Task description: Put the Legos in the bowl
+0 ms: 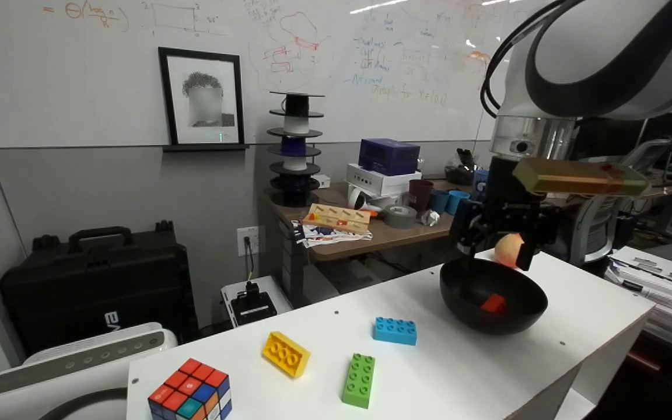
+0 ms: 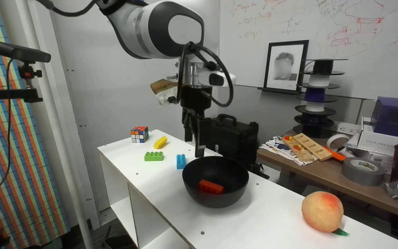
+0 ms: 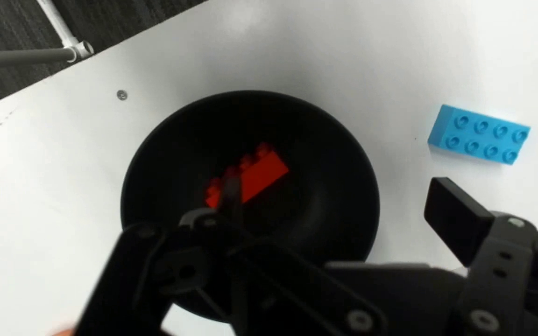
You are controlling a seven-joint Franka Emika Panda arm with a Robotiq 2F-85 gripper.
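Note:
The black bowl [image 1: 455, 303] stands on the white tabletop; it also shows in an exterior view [image 2: 216, 200] and the wrist view [image 3: 339, 186]. The red Lego [image 2: 211, 186] lies inside it on its side, also seen in the wrist view [image 3: 262, 175]. The blue Lego [image 1: 395, 331] lies beside the bowl. The green Lego [image 1: 359, 381] lies farther off, studs up. The yellow Lego [image 1: 286, 354] is tipped, its hollow underside showing. My gripper [image 3: 343, 207] is open and empty above the bowl; one finger partly covers the red Lego in the wrist view.
A Rubik's cube [image 1: 191, 389] sits at the table's end beyond the yellow Lego. A peach [image 2: 322, 211] with a green leaf lies on the opposite side of the bowl. A brown desk [image 2: 282, 160] with tape, boxes and spools stands alongside.

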